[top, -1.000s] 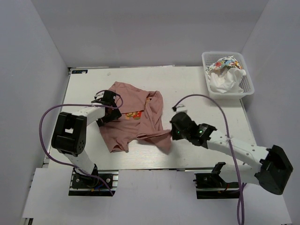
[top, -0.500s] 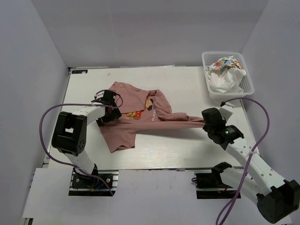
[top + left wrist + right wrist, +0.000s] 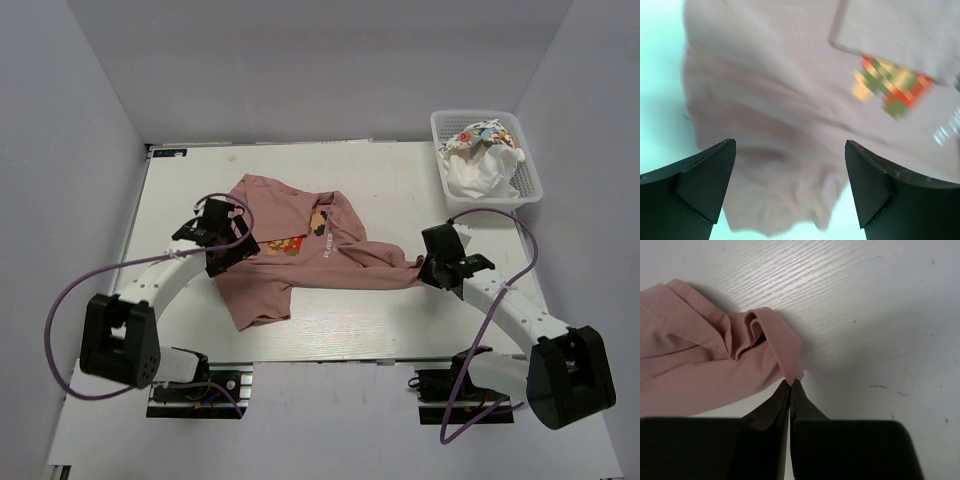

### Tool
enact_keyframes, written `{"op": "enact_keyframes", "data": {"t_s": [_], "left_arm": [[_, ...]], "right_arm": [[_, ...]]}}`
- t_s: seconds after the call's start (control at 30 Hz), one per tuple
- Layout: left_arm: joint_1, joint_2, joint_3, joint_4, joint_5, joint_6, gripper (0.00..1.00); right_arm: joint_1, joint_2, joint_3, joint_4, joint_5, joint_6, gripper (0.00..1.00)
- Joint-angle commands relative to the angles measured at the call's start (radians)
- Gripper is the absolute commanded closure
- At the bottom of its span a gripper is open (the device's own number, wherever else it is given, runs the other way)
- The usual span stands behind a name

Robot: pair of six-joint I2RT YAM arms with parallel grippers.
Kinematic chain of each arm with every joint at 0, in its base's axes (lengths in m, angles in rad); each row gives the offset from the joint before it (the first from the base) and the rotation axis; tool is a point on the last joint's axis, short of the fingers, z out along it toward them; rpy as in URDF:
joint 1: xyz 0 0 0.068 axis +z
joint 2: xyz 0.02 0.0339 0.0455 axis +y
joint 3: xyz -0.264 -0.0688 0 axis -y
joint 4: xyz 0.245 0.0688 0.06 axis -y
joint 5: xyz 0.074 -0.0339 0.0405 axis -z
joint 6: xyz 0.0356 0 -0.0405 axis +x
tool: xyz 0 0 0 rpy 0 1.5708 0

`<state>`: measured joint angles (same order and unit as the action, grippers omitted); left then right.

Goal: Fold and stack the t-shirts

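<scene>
Pink t-shirt (image 3: pixel 290 255) lies rumpled and part-folded on the table (image 3: pixel 400 175), between the two grippers. One corner is drawn out as a narrow tail to the right gripper (image 3: pixel 432 270). The right wrist view alone shows the grip: jaws pressed together on the very tip of a rolled hem fold. Cloth bunches ahead and left of the fingertips, with bare table to their right. The top view does not resolve this pinch. In the left wrist view, the left gripper (image 3: pixel 789 145) has its jaws spread wide with nothing between them, over the shirt body. Contact with the cloth cannot be told. The chest print (image 3: pixel 890 87) sits ahead and right of that gripper, blurred. Only the top view shows the white t-shirts (image 3: pixel 480 172) heaped in the basket (image 3: pixel 490 205), well beyond the right gripper, the topmost with a multicoloured print.
</scene>
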<state>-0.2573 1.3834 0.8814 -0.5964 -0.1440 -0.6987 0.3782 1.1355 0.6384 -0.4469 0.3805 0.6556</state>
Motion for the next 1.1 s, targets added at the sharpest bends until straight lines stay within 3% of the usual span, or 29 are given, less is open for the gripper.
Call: {"op": "enact_keyframes", "data": {"t_s": [0.0,0.17,0.4,0.63,0.83,0.93,1.0,1.03,1.07], "left_arm": [[-0.034,-0.118,-0.079,-0.081,0.119,-0.031,0.0],[-0.069,-0.196,-0.214,-0.138,0.256,-0.032,0.0],[-0.1,-0.155,-0.204,-0.287,0.219,-0.106,0.0],[-0.109,-0.164,-0.281,-0.278,0.147,-0.192,0.0],[-0.109,-0.084,-0.335,-0.1,0.15,-0.203,0.0],[-0.109,-0.038,-0.326,-0.054,0.138,-0.193,0.07],[-0.118,0.006,-0.314,-0.029,0.147,-0.174,0.21],[-0.119,0.019,-0.314,-0.017,0.147,-0.165,0.32],[-0.119,0.028,-0.303,-0.017,0.147,-0.154,0.56]], "right_arm": [[-0.019,0.041,0.007,0.088,-0.075,-0.04,1.0],[-0.041,0.087,0.015,0.109,-0.115,-0.062,1.0],[-0.082,0.075,0.009,0.12,-0.13,-0.079,1.0],[-0.117,0.035,-0.022,0.132,-0.126,-0.09,1.0],[-0.136,0.024,-0.034,0.151,-0.181,-0.103,1.0],[-0.133,0.015,-0.039,0.155,-0.193,-0.111,1.0],[-0.139,0.003,-0.051,0.163,-0.195,-0.114,1.0],[-0.14,-0.009,-0.054,0.165,-0.189,-0.12,1.0],[-0.137,-0.019,-0.057,0.169,-0.19,-0.122,1.0]]}}
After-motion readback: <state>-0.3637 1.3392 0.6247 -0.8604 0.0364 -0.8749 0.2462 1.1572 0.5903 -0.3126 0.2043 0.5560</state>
